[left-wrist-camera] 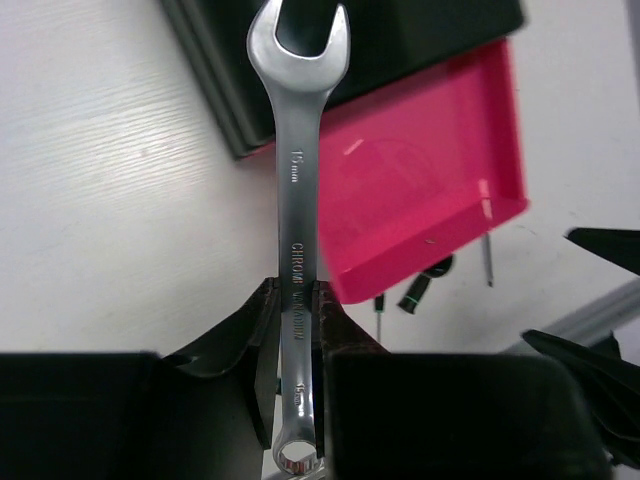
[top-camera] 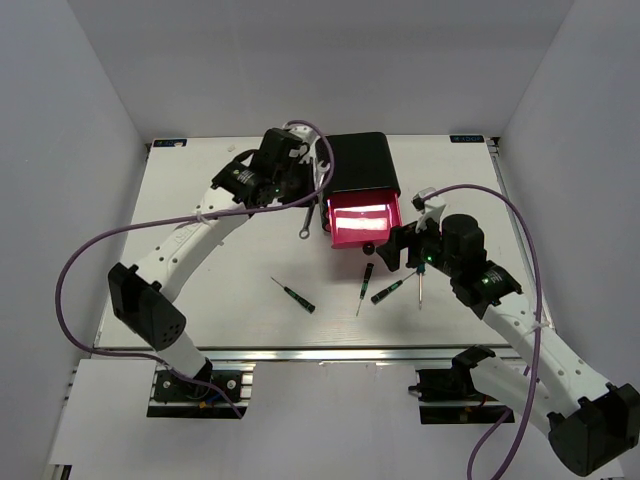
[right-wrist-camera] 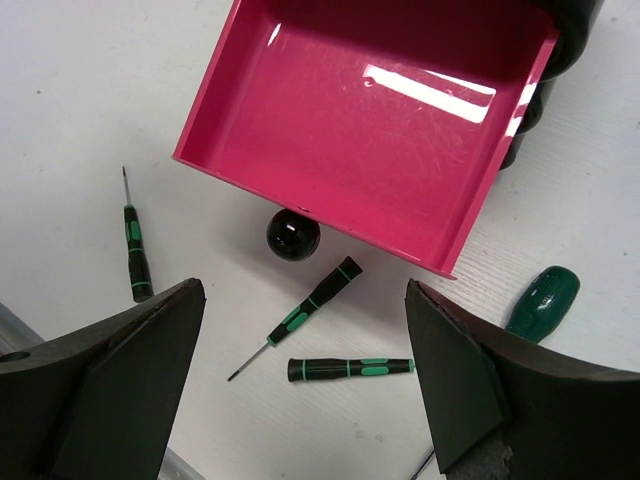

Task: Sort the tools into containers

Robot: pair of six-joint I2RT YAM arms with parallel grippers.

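Chrome wrench, lettering stamped down the shank, is pinched tight in the left gripper around its middle. Its open end points to 12 o'clock in the left wrist view and overlaps the edge of the black box. Cannot tell whether it touches the box.

Top view: the box is at 12 o'clock on the white table. One pink drawer is drawn out of it toward 6 o'clock, with a round black knob on its 6 o'clock face. The left gripper and wrench sit at 9 o'clock of the drawer, just beside its rim.

Right gripper is at 4 o'clock of the drawer, fingers spread wide, holding nothing. In its wrist view the knob and two drivers show in the gap between the fingers.

Tools lying on the table:
- first thin screwdriver, black-and-green handle, at 6 o'clock of the knob, tip toward 7 o'clock.
- second thin screwdriver, just beside the first at its 3 o'clock, not touching it.
- third thin screwdriver, alone at 8 o'clock of the drawer, well apart from the others.
- large green-handled screwdriver, at 5 o'clock of the drawer near its corner, shaft partly hidden behind a right finger.
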